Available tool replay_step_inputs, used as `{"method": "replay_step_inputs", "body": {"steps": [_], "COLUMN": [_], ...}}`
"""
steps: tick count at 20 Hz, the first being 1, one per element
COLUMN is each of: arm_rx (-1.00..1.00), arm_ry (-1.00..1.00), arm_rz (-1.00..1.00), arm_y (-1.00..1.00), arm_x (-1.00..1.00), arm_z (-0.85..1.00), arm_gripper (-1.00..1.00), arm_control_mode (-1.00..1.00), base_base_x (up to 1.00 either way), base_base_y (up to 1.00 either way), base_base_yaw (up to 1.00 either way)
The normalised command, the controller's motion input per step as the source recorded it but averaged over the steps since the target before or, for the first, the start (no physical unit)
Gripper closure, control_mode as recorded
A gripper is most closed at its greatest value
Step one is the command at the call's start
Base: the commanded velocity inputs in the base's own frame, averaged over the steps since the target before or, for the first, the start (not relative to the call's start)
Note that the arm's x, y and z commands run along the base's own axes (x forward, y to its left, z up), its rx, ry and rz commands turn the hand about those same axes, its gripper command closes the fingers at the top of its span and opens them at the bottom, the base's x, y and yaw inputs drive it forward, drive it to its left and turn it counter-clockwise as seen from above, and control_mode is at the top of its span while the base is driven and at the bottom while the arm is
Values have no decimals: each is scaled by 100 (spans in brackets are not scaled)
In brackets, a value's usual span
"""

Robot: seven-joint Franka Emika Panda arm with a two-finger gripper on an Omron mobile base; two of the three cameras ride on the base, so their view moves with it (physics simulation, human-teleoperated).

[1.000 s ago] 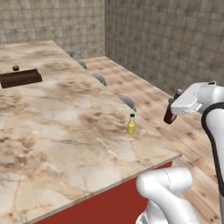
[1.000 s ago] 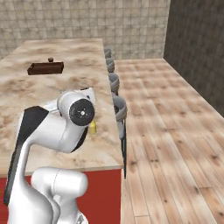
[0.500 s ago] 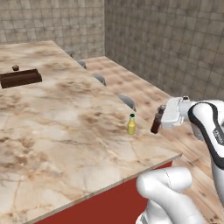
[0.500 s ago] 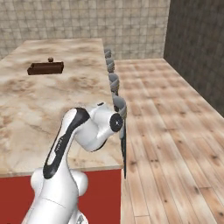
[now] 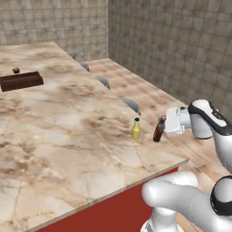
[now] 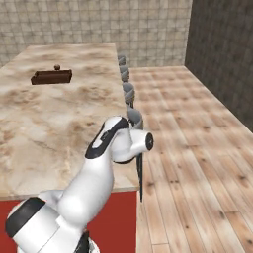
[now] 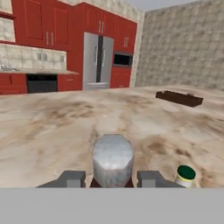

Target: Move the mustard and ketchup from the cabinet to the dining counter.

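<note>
Right now the gripper (image 5: 161, 130) is clenched on the ketchup (image 5: 158, 131), held between its jaws just beside the mustard (image 5: 136, 129), over the dining counter (image 5: 68, 122) edge

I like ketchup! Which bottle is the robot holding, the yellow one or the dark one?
The dark ketchup, between the gripper fingers. The yellow mustard stands alone on the counter.
</note>
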Motion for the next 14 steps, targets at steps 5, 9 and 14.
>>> {"method": "replay_step_inputs", "body": {"steps": [5, 9, 14], "arm_rx": [-6, -8, -6], "arm_ry": [0, 0, -3], "arm_rz": [10, 5, 2], "arm_y": [-8, 0, 0], "arm_x": [42, 29, 33], "arm_z": [-79, -88, -65], "arm_gripper": [100, 100, 100], "arm_control_mode": [-100, -100, -100], "base_base_x": [0, 0, 0], "base_base_y": [0, 0, 0], "base_base_yaw": [0, 0, 0]}}
